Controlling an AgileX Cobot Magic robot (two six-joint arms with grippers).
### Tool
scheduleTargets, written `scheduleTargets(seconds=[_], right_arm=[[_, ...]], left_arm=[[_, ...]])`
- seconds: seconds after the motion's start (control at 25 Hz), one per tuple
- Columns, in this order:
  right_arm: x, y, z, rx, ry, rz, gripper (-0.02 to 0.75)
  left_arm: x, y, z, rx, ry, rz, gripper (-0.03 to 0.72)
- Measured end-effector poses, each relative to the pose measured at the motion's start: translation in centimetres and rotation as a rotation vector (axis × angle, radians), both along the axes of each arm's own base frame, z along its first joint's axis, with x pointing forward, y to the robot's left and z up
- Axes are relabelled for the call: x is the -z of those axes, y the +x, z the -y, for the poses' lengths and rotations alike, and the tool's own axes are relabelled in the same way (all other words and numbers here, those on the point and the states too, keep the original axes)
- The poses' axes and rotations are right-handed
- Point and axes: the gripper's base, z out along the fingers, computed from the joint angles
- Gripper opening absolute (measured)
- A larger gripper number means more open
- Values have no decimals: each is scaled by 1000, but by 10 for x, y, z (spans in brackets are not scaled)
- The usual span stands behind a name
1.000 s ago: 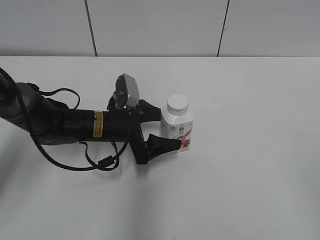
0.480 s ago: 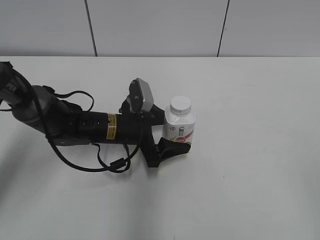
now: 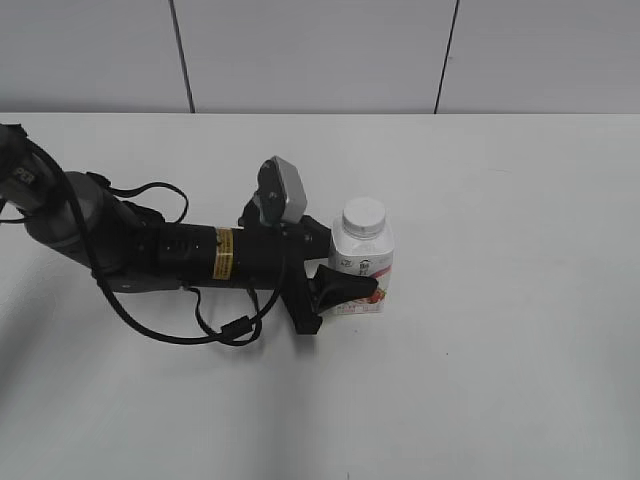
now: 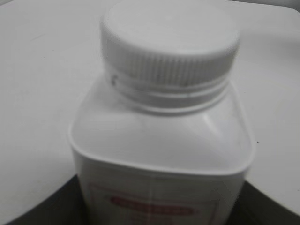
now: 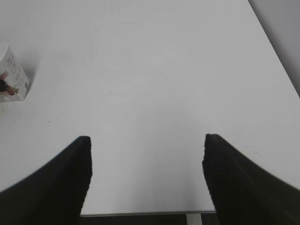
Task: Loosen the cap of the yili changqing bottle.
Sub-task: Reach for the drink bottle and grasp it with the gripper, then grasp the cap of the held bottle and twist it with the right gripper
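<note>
The yili changqing bottle [image 3: 364,262] stands upright mid-table, small, white and squarish, with a red fruit label. Its white ribbed cap [image 3: 364,216] sits on the neck. My left gripper [image 3: 350,263] reaches in from the left, its black fingers against both sides of the bottle's body below the shoulders. In the left wrist view the bottle [image 4: 159,154] fills the frame under its cap [image 4: 168,42], with a dark finger [image 4: 47,206] pressed to each flank. My right gripper [image 5: 146,159] is open over bare table, far from the bottle [image 5: 11,77]. It does not show in the exterior view.
The left arm lies low across the white table [image 3: 500,350], with a black cable [image 3: 225,328] looping beside it. A grey panelled wall [image 3: 320,50] closes the far side. The right wrist view shows the table's near edge [image 5: 140,213].
The left arm slid right until its fingers flanked the bottle, then the fingers closed in on its body. The bottle shifted slightly to the right. The right gripper held still.
</note>
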Motion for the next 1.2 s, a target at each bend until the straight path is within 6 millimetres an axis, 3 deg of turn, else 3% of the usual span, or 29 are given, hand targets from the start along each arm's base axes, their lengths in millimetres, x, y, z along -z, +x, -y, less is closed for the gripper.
scheduleTargets(seconds=[1.2], right_arm=[[0, 0, 0, 0, 0, 2, 582]], left_arm=[[1, -2, 1, 18, -12, -4, 393]])
